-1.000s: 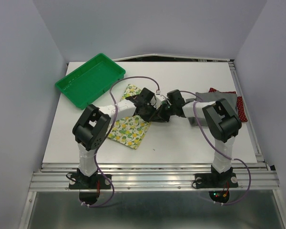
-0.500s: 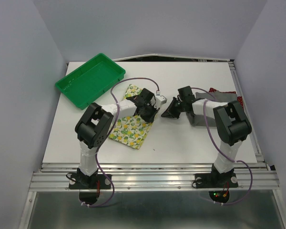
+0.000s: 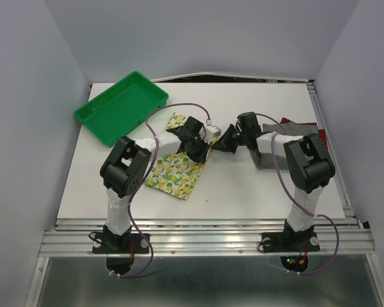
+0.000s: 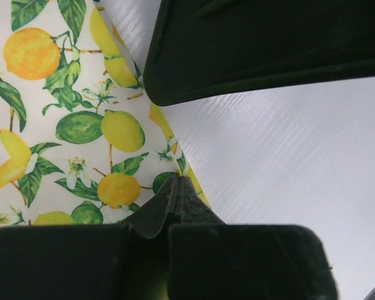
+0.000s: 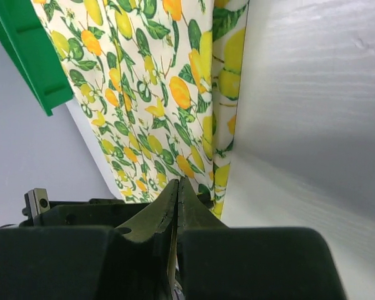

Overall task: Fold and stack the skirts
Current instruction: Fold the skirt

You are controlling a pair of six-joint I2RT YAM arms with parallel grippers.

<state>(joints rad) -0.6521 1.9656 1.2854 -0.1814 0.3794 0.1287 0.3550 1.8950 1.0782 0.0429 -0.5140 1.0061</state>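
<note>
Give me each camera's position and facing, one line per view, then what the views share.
Top external: above and behind the arms, looking down on the table; both bases, both arms, the left gripper and the right gripper show.
Left wrist: on the left arm, looking down past its shut jaws at the lemon-print skirt and its edge.
Right wrist: on the right arm, looking past its shut jaws across the skirt toward the green tray.
Shared: all three views show the lemon-print skirt; both wrist views catch its edge against bare table.

High overview; close wrist views of lemon skirt (image 4: pixel 81 125)
</note>
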